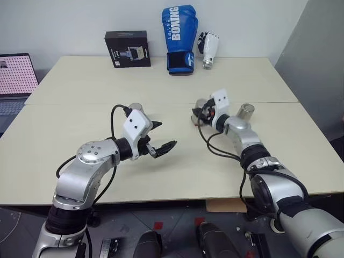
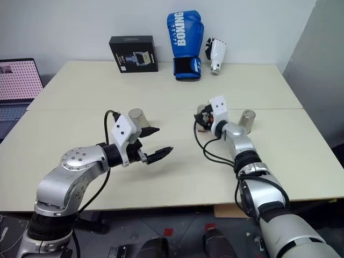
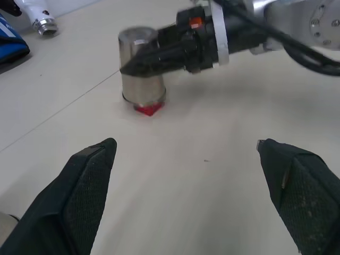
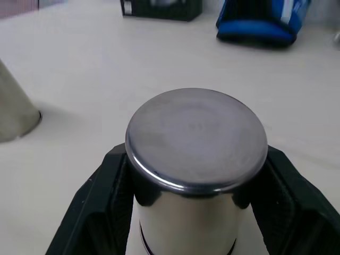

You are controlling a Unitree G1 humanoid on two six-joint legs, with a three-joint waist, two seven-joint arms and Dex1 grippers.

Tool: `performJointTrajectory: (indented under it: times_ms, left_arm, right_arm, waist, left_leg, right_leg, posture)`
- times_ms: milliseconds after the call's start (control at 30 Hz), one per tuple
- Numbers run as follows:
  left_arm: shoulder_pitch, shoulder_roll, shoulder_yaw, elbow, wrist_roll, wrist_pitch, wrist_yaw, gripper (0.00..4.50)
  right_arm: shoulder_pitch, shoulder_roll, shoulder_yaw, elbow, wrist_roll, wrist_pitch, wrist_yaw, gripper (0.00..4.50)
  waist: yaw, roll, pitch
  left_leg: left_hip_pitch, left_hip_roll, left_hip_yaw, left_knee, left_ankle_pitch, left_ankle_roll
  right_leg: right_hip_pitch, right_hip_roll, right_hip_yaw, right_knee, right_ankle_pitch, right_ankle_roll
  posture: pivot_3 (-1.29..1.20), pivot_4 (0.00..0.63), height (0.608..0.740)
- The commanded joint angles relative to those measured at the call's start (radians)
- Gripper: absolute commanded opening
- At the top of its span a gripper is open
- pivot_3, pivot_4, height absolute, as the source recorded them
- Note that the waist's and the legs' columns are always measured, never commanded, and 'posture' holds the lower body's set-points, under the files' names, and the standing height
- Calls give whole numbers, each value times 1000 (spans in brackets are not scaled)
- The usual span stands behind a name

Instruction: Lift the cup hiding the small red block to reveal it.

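Note:
My right gripper [image 1: 200, 114] is shut on the sides of a silvery upside-down cup [image 3: 141, 64] in the middle of the table. From the right wrist view I look down on the cup's flat base [image 4: 196, 138] between the black fingers. Under the cup's rim, a corner of the small red block [image 3: 146, 110] peeks out on the table. My left gripper [image 1: 162, 135] hovers open and empty, nearer to me and to the left of that cup. Two more silvery cups stand on the table, one behind the left gripper [image 1: 135, 107] and one to the right [image 1: 245, 111].
A black box [image 1: 127, 48], a blue boxing glove [image 1: 180, 37] and a white glove-like object [image 1: 208, 48] stand along the table's far edge. A laptop [image 1: 16, 80] sits off the table's left side. A seam [image 1: 80, 104] runs across the beige tabletop.

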Motion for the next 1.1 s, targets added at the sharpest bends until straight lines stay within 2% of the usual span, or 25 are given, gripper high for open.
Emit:
performJointTrajectory:
  times_ms: [33, 167, 467, 533, 667, 767, 833, 933, 1000, 1100]
  left_arm:
    - [-9, 15, -16, -19, -7, -25, -14, 4500]
    - [-8, 24, -20, -19, -13, -26, -25, 4500]
    - [-8, 17, -28, -26, -16, -24, -19, 4500]
    - [-11, 17, -28, -22, -16, -27, -19, 4500]
    - [-21, 17, -29, -8, -13, -32, -21, 4500]
    - [-28, 17, -34, 3, -11, -39, -22, 4500]
    - [-32, 18, -36, 8, -10, -41, -24, 4500]
    - [-43, 38, -29, 16, -22, -28, -44, 4500]
    - [-42, 63, -18, 11, -39, -22, -73, 4500]
    - [-37, 97, -11, 12, -48, -21, -99, 4500]
  right_arm:
    - [-62, -49, -45, -99, -13, 20, -105, 2628]
    - [-94, -82, -32, 4, -63, 69, -179, 2628]
    - [-123, -59, -65, 193, -56, 120, -158, 2628]
    - [-117, -62, -61, 206, -64, 118, -156, 3338]
    - [-110, -70, -63, 193, -63, 107, -151, 4351]
    - [-91, -84, -67, 147, -57, 105, -140, 4452]
    - [-67, -99, -65, 72, -52, 134, -122, 4452]
    - [57, -141, -53, -285, -17, 329, -55, 4452]
    - [191, -208, -22, -615, 4, 522, -1, 4452]
    - [324, -290, -24, -939, 44, 735, 27, 4452]
  waist:
    - [0, 0, 0]
    - [0, 0, 0]
    - [-6, 0, 0]
    - [-9, 0, 0]
    - [-11, 0, 0]
    - [-11, 0, 0]
    - [-11, 0, 0]
    - [-5, 0, 0]
    - [4, 0, 0]
    - [10, 1, 0]
  left_leg:
    - [0, 0, 0, 0, 0, 0]
    - [0, 0, 0, 0, 0, 0]
    - [0, 0, 1, 0, 0, 0]
    - [0, 0, 1, 0, 0, 0]
    - [0, 0, 1, 0, 0, 0]
    - [0, 0, 0, 0, 0, 0]
    - [0, 0, 0, 0, 0, 0]
    - [-1, 0, 0, 0, 0, 0]
    - [-1, 0, -1, -1, 0, 0]
    - [-2, 0, -2, -2, 0, 0]
  right_leg:
    - [0, 0, 0, 0, 0, 0]
    - [0, 0, 0, -1, 0, -1]
    - [0, 0, 1, -1, 0, -1]
    - [0, 0, 1, -1, 0, -1]
    - [0, 0, 1, -1, 0, -1]
    - [0, 0, 1, -1, 0, 0]
    - [0, 0, 1, -1, 0, 0]
    - [0, 0, 0, -1, 0, 0]
    - [-1, 0, 0, -1, -1, 0]
    - [-1, 0, -1, -1, -2, -1]
  posture:
    - [0, 150, 740]
    - [0, 150, 740]
    - [0, 150, 740]
    - [0, 150, 740]
    - [0, 150, 740]
    - [0, 150, 740]
    - [0, 150, 740]
    - [0, 150, 740]
    - [0, 150, 740]
    - [0, 150, 740]
